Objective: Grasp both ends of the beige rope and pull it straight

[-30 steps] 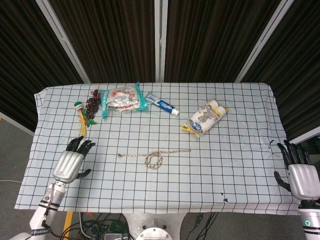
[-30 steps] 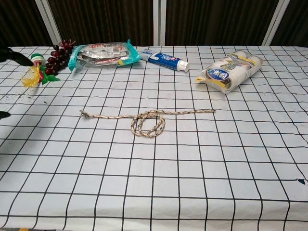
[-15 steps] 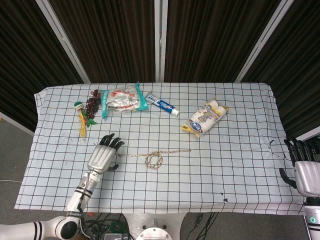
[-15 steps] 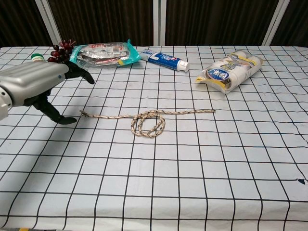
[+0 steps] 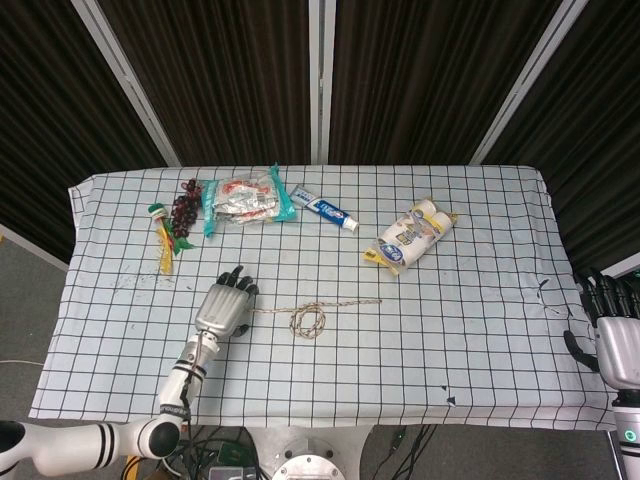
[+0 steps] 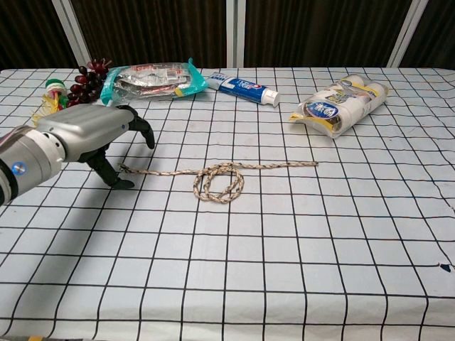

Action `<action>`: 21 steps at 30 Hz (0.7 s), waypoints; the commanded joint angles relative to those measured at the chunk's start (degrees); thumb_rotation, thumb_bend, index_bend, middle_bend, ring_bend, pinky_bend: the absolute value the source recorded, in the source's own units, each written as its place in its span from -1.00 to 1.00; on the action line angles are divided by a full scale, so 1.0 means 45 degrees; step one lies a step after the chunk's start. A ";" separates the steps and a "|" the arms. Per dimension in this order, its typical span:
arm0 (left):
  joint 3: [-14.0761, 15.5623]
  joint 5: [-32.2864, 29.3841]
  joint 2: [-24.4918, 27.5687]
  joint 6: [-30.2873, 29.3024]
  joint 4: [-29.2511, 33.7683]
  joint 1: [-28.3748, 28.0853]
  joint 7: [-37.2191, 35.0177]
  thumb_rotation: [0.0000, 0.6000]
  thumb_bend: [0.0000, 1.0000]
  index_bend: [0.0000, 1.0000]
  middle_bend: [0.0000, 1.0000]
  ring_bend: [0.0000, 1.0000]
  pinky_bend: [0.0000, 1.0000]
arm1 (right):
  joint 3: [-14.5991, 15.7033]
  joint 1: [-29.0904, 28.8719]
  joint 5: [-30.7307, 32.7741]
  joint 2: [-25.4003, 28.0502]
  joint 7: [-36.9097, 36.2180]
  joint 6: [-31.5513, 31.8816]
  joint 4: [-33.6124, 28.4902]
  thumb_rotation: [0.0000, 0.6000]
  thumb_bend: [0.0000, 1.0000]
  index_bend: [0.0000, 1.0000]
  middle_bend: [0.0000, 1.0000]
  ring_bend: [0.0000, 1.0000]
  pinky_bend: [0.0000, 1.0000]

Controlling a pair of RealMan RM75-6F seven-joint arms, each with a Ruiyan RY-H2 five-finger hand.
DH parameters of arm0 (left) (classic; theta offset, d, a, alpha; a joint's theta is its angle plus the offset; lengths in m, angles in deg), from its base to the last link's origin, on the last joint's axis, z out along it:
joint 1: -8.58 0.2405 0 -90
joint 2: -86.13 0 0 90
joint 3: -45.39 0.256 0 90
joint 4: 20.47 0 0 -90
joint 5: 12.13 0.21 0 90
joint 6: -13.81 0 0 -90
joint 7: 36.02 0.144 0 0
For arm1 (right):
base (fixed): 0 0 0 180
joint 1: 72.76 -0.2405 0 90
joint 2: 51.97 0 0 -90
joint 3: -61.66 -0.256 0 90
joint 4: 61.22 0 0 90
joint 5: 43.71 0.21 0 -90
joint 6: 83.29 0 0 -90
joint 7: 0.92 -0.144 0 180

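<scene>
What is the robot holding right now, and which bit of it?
Nothing yet. The left hand hangs open right at the left end of the beige rope, fingers spread and not closed on it. The right hand is open at the table's edge.

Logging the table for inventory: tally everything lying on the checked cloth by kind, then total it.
Rope: 1, beige looped rope
Fruit: 1, dark purple grape bunch
Snack bags: 1, clear teal-edged snack bag
Toothpaste: 1, blue-white toothpaste tube
Cup packs: 1, wrapped pack of white cups
Yellow-green items: 1, unidentifiable yellow-green item
Total: 6
</scene>
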 commanded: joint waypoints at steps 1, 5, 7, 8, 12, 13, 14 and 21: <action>-0.0027 -0.0132 -0.0126 0.0058 -0.0180 -0.0181 -0.0026 1.00 -0.63 -0.30 -0.58 -0.90 -0.65 | -0.0020 -0.0015 0.0070 0.0002 -0.0034 -0.0055 0.0033 1.00 -0.46 -1.00 -1.00 -1.00 -1.00; -0.0008 -0.0299 -0.0362 0.0080 -0.0534 -0.0435 -0.0087 1.00 -0.61 -0.27 -0.57 -0.90 -0.65 | -0.0026 -0.0048 0.0142 -0.0024 -0.0088 -0.0156 0.0080 1.00 -0.47 -1.00 -1.00 -1.00 -1.00; 0.0032 -0.0359 -0.0432 0.0062 -0.0649 -0.0515 -0.0076 1.00 -0.57 -0.26 -0.57 -0.90 -0.65 | -0.0021 -0.0054 0.0145 -0.0034 -0.0093 -0.0170 0.0101 1.00 -0.47 -1.00 -1.00 -1.00 -1.00; 0.0061 -0.0388 -0.0469 0.0036 -0.0717 -0.0561 -0.0064 1.00 -0.56 -0.25 -0.57 -0.90 -0.65 | -0.0019 -0.0054 0.0151 -0.0039 -0.0097 -0.0174 0.0118 1.00 -0.47 -1.00 -1.00 -1.00 -1.00; 0.0071 -0.0460 -0.0637 -0.0282 -0.0913 -0.0633 -0.0051 1.00 -0.52 -0.19 -0.55 -0.88 -0.66 | 0.0005 -0.0053 0.0166 -0.0073 -0.0150 -0.0213 0.0157 1.00 -0.47 -1.00 -1.00 -1.00 -1.00; 0.0096 -0.0429 -0.0679 -0.0384 -0.0979 -0.0636 -0.0040 1.00 -0.51 -0.16 -0.54 -0.87 -0.66 | 0.0014 -0.0050 0.0164 -0.0086 -0.0169 -0.0218 0.0167 1.00 -0.47 -1.00 -1.00 -1.00 -1.00; 0.0125 -0.0409 -0.0721 -0.0466 -0.1057 -0.0649 -0.0036 1.00 -0.50 -0.13 -0.53 -0.85 -0.66 | 0.0022 -0.0048 0.0166 -0.0108 -0.0191 -0.0224 0.0190 1.00 -0.47 -1.00 -1.00 -1.00 -1.00; 0.0281 -0.0558 -0.0809 -0.0644 -0.1218 -0.0738 0.0110 1.00 -0.48 -0.06 -0.50 -0.84 -0.66 | 0.0024 -0.0065 0.0261 -0.0205 -0.0234 -0.0315 0.0290 1.00 -0.46 -1.00 -1.00 -1.00 -1.00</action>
